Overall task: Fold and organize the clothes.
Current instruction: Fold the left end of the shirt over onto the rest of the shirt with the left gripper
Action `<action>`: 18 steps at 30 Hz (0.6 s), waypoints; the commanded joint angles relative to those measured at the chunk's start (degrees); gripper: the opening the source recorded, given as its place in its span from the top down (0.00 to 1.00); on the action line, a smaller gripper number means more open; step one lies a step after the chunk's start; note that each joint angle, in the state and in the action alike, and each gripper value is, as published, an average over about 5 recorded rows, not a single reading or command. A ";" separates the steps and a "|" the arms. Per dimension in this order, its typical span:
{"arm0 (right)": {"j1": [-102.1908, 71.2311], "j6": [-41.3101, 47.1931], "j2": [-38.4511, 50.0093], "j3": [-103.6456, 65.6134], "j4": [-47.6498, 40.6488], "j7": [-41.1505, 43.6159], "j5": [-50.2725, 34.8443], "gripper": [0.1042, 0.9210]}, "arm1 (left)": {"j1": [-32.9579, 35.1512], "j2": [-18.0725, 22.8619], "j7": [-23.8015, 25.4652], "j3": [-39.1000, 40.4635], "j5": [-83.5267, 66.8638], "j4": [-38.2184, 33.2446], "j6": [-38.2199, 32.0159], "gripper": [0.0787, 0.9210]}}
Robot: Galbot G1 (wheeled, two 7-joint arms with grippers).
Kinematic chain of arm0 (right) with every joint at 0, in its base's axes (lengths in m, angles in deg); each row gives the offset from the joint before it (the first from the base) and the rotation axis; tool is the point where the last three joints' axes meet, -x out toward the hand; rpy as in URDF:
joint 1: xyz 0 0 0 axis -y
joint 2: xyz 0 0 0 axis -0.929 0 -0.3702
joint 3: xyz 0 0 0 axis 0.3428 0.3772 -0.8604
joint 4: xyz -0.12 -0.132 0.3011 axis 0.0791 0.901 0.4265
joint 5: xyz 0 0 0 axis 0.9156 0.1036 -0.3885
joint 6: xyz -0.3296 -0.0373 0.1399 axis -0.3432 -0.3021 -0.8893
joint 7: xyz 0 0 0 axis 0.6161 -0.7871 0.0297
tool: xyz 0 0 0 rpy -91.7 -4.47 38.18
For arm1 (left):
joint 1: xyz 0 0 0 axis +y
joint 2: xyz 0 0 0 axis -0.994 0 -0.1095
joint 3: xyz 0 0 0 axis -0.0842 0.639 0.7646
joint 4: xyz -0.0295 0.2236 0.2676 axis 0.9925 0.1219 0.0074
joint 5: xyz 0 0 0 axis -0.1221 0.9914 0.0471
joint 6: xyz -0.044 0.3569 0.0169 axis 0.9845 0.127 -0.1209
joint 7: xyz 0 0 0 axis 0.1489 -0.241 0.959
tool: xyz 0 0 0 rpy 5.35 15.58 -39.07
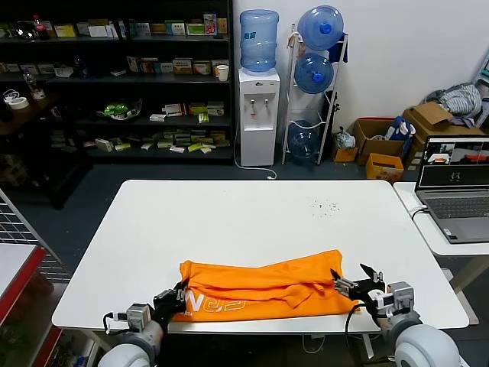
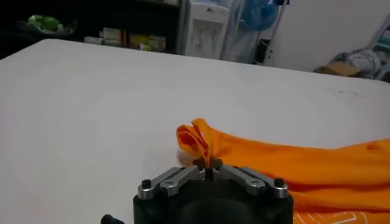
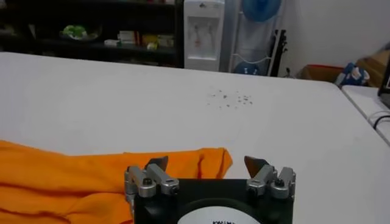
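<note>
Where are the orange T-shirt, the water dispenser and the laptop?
orange T-shirt (image 1: 260,287), head view, middle of the cloth.
water dispenser (image 1: 258,115), head view, white front panel.
laptop (image 1: 457,172), head view, its screen.

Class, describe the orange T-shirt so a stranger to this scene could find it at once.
Start at the white table in front of the shelves. Along its near edge lies the T-shirt, folded into a long band between the two tools. It is the only bright orange cloth there, with white lettering near the left tool.

No legible text on T-shirt (image 1: 263,289).
</note>
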 commanded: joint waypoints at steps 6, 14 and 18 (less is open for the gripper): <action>4.01 -0.22 -0.61 3.39 -1.23 -0.21 0.03 0.12 | 7.68 -15.71 1.85 -18.35 -4.80 -1.03 0.23 0.95; 7.16 -0.69 -1.92 6.23 -3.32 0.36 0.56 0.12 | 12.16 -23.99 4.27 -32.35 -0.31 5.71 -2.35 0.95; 6.97 -1.01 -1.87 6.24 -3.65 0.67 0.97 0.12 | 12.32 -24.62 5.06 -35.29 1.72 5.40 -2.74 0.95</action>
